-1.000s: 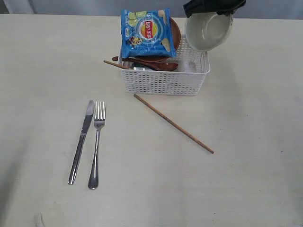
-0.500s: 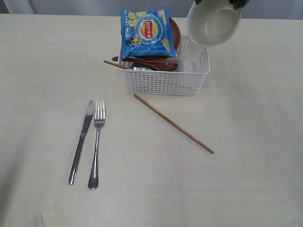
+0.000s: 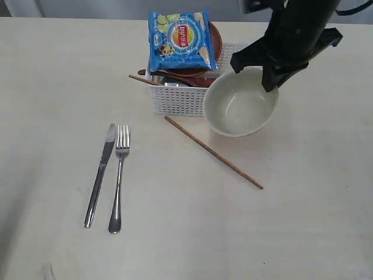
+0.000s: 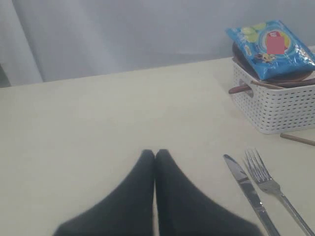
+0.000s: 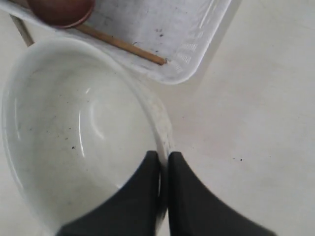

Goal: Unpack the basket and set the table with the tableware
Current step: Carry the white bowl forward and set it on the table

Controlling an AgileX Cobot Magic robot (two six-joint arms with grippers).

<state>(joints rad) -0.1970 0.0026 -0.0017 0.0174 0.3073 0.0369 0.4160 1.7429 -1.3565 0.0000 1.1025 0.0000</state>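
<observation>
Holding, exterior view: the right gripper (image 3: 270, 86) pinches the far rim of the bowl (image 3: 239, 108), jaws narrow on its wall. The bowl hangs below the jaws, tilted, its mouth showing.
Bowl's place: in front of the basket (image 3: 178, 100), covering its near corner. Whether it touches the table (image 3: 58, 87) I cannot tell.
Laid out: knife (image 3: 100, 175) and fork (image 3: 118, 178) lie side by side, well apart from the right jaws. One chopstick (image 3: 213, 151) lies slantwise, just beside the bowl.
In the basket: the bag (image 3: 180, 41) leans on the plate (image 3: 216, 36). The spoon (image 3: 195, 81) and a second chopstick (image 3: 143, 79) lie beneath it. No cup can be made out.
Left wrist view: the left gripper (image 4: 155, 155) has its jaws pressed together on nothing, over bare table. Knife (image 4: 246, 184) and fork (image 4: 270, 184) lie off to the right of the tips, the basket (image 4: 280, 108) farther off.
Right wrist view: the right jaws clamp the bowl (image 5: 74, 132) rim, one finger inside and one outside. Beyond the bowl the basket (image 5: 187, 29) holds the second chopstick (image 5: 120, 45).
Progress: roughly a third done, I judge. Three pieces are out and the bowl is in transit. Spoon, plate, second chopstick and any cup are left, and the bag is not tableware.
</observation>
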